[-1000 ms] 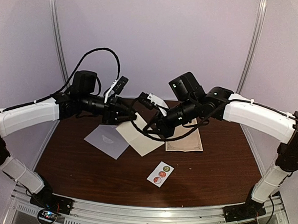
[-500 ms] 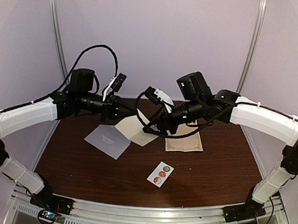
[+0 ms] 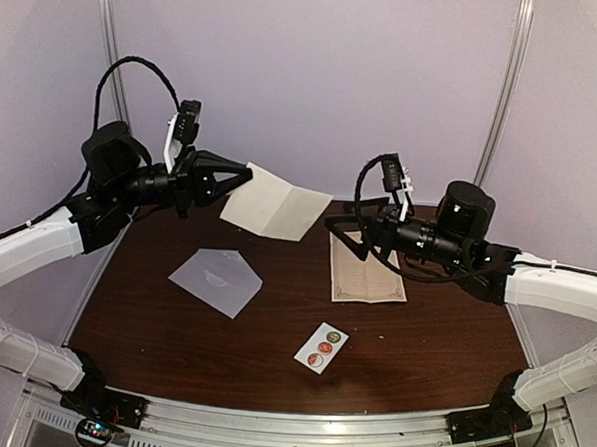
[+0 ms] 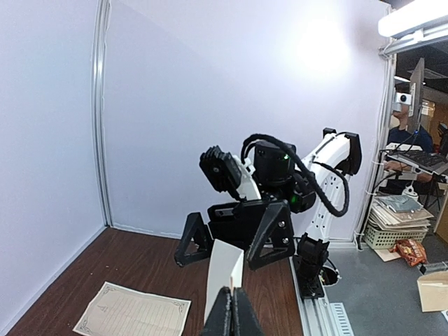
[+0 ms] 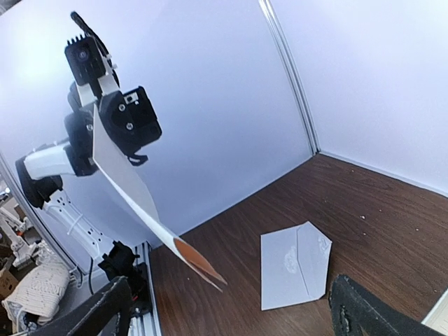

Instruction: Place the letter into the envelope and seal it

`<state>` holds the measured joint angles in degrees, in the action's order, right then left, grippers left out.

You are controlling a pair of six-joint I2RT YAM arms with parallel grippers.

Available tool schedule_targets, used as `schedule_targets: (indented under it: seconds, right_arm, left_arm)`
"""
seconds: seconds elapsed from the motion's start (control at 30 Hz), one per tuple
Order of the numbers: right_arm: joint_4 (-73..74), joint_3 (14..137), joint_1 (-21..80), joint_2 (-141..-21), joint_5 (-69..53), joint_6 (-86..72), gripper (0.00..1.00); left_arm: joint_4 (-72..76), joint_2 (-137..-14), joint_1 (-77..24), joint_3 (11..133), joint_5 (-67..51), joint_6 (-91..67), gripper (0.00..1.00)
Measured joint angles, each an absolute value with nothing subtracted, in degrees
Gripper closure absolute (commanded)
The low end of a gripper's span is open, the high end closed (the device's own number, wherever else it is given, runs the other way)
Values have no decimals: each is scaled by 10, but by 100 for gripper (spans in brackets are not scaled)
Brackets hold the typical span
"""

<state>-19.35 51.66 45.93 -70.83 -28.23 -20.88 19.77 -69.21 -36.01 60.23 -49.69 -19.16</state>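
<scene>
Two robot arms work above a dark wooden table (image 3: 172, 352) enclosed by pale lilac walls (image 3: 316, 74).
Overhead: the left gripper (image 3: 249, 171) clamps a folded cream letter (image 3: 277, 204) aloft. The right gripper (image 3: 344, 239) gapes empty over a bordered sheet (image 3: 367, 282). The envelope (image 3: 215, 279) lies flat left of centre, a sticker strip (image 3: 321, 348) nearer the front.
Left wrist: stacked papers and baskets (image 4: 395, 217) beyond the table.
Right wrist: the envelope's pointed flap.

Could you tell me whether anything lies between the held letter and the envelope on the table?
Nothing visible does: the letter hangs in the left gripper, the envelope lies uncovered on the table, and the open right gripper stands aside.
</scene>
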Motion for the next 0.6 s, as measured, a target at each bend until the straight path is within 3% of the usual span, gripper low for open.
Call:
schedule_targets:
  seconds: [0.2, 0.6]
  right_arm:
    - [-300, 504, 483, -737, -287, -253, 7]
    - [-366, 569, 502, -828, -352, -290, 62]
  left_arm:
    - [245, -691, -360, 566, -502, -221, 100]
    - [270, -680, -360, 553, -512, -231, 100]
